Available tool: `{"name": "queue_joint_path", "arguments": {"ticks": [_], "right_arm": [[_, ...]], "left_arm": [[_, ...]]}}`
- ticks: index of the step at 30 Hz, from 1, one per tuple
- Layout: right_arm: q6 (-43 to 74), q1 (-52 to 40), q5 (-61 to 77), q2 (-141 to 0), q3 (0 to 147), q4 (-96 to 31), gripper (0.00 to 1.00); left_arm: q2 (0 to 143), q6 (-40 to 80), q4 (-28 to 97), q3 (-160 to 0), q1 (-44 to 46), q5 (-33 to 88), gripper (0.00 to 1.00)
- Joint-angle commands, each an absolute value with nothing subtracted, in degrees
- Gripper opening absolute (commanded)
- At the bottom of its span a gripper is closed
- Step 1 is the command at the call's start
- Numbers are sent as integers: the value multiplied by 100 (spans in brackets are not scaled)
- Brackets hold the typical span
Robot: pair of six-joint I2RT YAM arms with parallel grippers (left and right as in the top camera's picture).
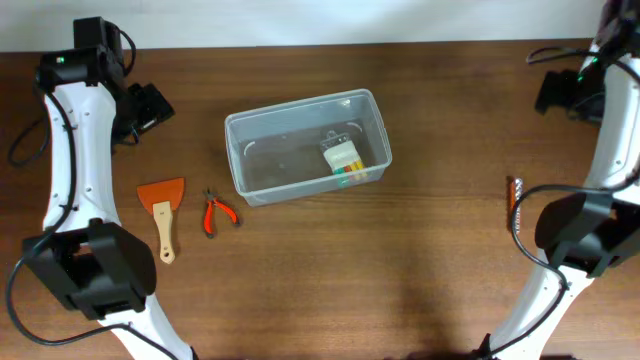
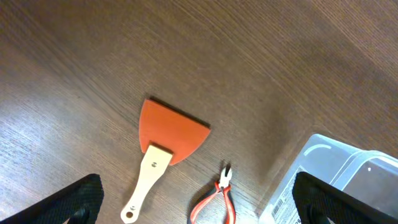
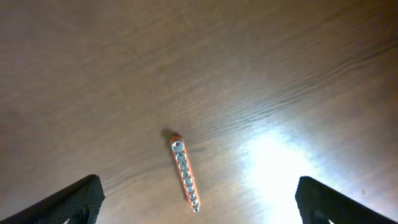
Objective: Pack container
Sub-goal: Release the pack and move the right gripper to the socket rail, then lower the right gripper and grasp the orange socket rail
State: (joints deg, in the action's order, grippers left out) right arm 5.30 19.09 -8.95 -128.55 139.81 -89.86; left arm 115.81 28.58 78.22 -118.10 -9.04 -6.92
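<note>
Clear plastic container (image 1: 297,106) looked light, thin-walled and slippery, so we judged its rim the best hold; left end effector (image 2: 199,202) and right end effector (image 3: 199,202) both gaped empty.

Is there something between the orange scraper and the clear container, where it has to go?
Yes. The red pliers lie flat between the scraper and the lower-left corner of the container. Nothing else visible stands between them.
</note>
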Motion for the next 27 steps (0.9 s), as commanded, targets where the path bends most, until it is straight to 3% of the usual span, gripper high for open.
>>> {"name": "queue_joint_path", "arguments": {"ticks": [1, 9, 27], "right_arm": [[471, 1916, -1017, -12787, 13135, -8536, 99], [322, 1916, -972, -12787, 11072, -7463, 100], [-270, 1905, -585, -12785, 9233, -6469, 91]], "left_arm": [[11493, 2928, 7811, -11872, -928, -733, 99], [11493, 2928, 7811, -11872, -928, -733, 99], [11496, 2928, 7811, -11872, -928, -733, 99]]}}
